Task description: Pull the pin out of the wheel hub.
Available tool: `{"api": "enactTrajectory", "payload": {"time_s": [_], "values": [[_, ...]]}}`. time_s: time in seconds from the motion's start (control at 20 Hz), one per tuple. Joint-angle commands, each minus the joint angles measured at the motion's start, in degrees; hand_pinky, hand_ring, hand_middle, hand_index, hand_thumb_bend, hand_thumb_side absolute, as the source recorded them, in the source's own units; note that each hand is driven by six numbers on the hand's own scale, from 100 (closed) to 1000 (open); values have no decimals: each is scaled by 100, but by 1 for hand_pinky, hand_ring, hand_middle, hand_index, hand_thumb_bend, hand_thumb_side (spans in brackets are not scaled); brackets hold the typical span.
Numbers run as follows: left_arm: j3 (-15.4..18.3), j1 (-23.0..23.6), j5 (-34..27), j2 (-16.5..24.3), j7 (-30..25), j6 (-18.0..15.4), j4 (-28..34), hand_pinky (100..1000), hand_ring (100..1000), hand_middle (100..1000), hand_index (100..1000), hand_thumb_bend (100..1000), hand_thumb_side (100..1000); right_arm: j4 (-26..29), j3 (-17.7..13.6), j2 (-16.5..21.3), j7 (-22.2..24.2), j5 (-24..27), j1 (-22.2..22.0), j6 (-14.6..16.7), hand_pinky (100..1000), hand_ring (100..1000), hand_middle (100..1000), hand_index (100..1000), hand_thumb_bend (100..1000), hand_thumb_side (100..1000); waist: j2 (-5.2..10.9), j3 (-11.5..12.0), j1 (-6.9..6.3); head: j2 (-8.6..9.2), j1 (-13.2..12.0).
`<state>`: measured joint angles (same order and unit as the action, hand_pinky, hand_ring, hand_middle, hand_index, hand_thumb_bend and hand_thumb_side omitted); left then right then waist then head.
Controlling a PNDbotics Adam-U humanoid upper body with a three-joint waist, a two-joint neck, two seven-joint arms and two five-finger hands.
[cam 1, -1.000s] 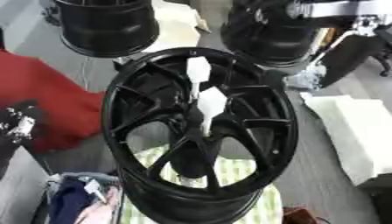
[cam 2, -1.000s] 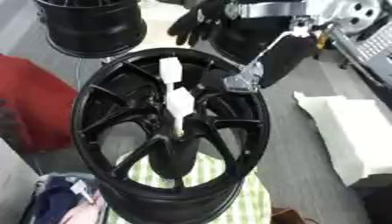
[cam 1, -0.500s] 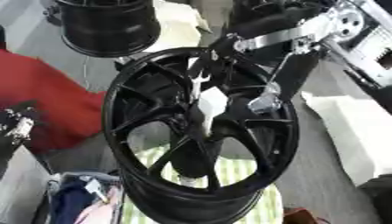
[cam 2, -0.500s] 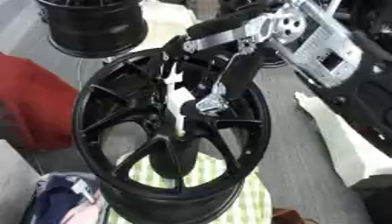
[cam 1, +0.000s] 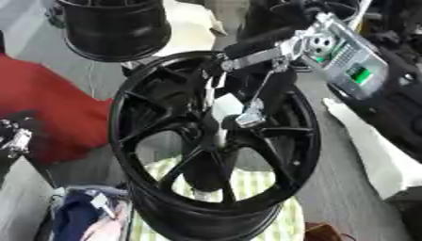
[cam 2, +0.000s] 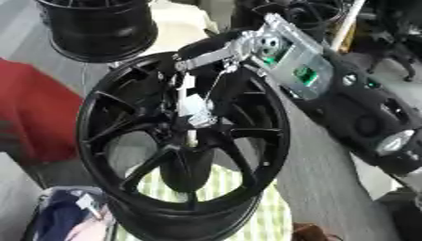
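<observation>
The right hand (cam 1: 247,101), fingers seemingly curled around the white pin (cam 1: 223,110), may slip off inside the wheel hub (cam 1: 216,126).

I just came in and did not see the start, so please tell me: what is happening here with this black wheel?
The robot's right hand reaches from the upper right over a black wheel and sits at its hub. A pale pin shows at the hub, below the hand, and looks not yet pulled out. Whether the fingers grip it cannot be told. The wheel rests partly on a green striped cloth. A second black wheel stands behind. The left hand is partly in view at the far left.
</observation>
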<state>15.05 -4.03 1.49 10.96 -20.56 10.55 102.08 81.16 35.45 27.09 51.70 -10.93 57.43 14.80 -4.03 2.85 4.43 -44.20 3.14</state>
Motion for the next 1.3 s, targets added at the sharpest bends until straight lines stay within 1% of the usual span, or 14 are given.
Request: {"api": "enactTrajectory", "payload": {"time_s": [0.05,0.3,0.35,0.4,0.45,0.8,1.3], "values": [[-11,-42,-7,30,-8,-4,69,633,671,676,872,164,495,-233,-80,11,27,-182,88,163,838,909,915,982,281,447,104,7,-42,8,13],[-10,-35,-6,21,-7,3,71,633,671,676,872,165,495,-549,-135,-22,27,-349,68,294,836,906,909,978,280,449,115,9,-37,8,7],[-9,-33,-5,21,-6,5,71,633,671,675,872,166,495,-606,-139,-26,27,-378,60,315,835,905,906,976,276,428,117,7,-36,8,8],[-8,-32,-4,20,-5,7,72,633,671,675,872,166,495,-658,-143,-30,27,-404,53,337,834,904,905,975,280,448,118,7,-35,8,7],[-8,-30,-3,18,-5,8,73,633,671,675,872,166,495,-711,-147,-31,27,-429,43,359,833,903,903,974,280,447,119,6,-34,8,5],[-6,-24,-2,11,-6,14,76,633,672,675,872,166,494,-954,-156,-31,27,-575,-19,496,825,885,878,955,279,436,125,-2,-33,8,-5],[-2,-28,-1,11,-5,14,77,633,672,675,873,167,494,-1201,-158,-66,27,-718,-109,663,810,843,801,901,275,422,123,-1,-39,8,-6]]}}
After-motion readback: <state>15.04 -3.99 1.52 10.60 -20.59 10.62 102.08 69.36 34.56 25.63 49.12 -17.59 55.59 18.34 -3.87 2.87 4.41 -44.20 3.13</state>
